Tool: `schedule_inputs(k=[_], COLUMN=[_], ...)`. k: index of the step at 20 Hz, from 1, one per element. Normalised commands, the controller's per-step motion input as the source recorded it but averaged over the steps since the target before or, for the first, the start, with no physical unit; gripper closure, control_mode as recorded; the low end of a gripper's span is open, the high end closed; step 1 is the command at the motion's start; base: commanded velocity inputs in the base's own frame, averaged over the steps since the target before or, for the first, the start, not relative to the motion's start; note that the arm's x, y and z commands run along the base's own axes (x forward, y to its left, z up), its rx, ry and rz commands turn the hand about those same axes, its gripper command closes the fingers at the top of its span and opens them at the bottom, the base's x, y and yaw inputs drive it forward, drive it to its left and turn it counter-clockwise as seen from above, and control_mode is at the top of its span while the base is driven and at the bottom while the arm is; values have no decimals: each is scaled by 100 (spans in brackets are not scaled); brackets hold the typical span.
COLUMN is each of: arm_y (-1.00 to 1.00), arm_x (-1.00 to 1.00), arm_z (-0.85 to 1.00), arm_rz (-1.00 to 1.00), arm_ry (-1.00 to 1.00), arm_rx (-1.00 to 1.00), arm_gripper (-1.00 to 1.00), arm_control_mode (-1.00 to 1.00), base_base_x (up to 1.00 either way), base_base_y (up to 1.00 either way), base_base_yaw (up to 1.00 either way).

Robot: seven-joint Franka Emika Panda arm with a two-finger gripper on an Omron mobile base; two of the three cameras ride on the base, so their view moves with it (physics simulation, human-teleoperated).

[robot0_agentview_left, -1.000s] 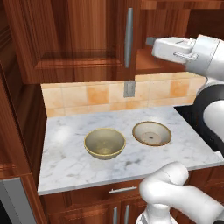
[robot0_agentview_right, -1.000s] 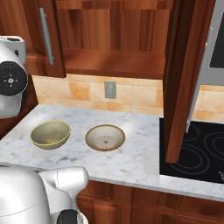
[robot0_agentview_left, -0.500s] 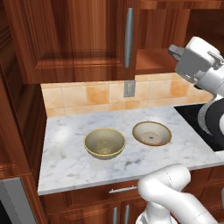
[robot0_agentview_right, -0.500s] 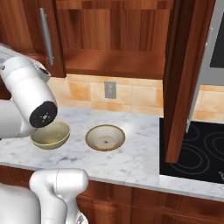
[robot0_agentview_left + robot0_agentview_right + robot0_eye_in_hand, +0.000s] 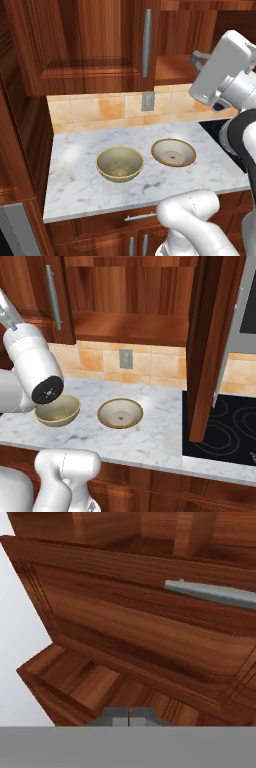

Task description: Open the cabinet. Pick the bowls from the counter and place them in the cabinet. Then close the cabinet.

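Still two bowls (image 5: 120, 163) on counter (image 5: 70, 187)

Two bowls (image 5: 89, 411) apart on counter (image 5: 155, 438); cabinet (image 5: 130, 311) right door swung open, shelf bare.

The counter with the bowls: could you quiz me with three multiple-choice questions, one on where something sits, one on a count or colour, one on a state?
1. Where are the bowls?
A. on the counter
B. on the cabinet shelf
C. on the stovetop

2. How many bowls are there?
A. one
B. two
C. three

3. How is the cabinet's right door?
A. shut
B. swung open
C. removed

Answers:
1 A: the deep bowl and the shallow bowl both rest on the marble counter.
2 B: just those two show.
3 B: in the right base view the right door stands edge-on and the cabinet shelf lies bare; the left door is shut.
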Motion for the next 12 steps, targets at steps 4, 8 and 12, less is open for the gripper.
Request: schedule_inputs(k=[4,8,12], arm_y=[-35,-19,-2], arm_x=[9,23,43], arm_z=[0,0,0], arm_rz=[16,11,4], arm_ry=[15,20,7], arm_rx=[8,3,0], arm_gripper=[100,100,100], arm_control_mode=[-100,-100,-100], base_base_x=[0,0,0], base_base_y=[0,0,0], base_base_yaw=[0,0,0])
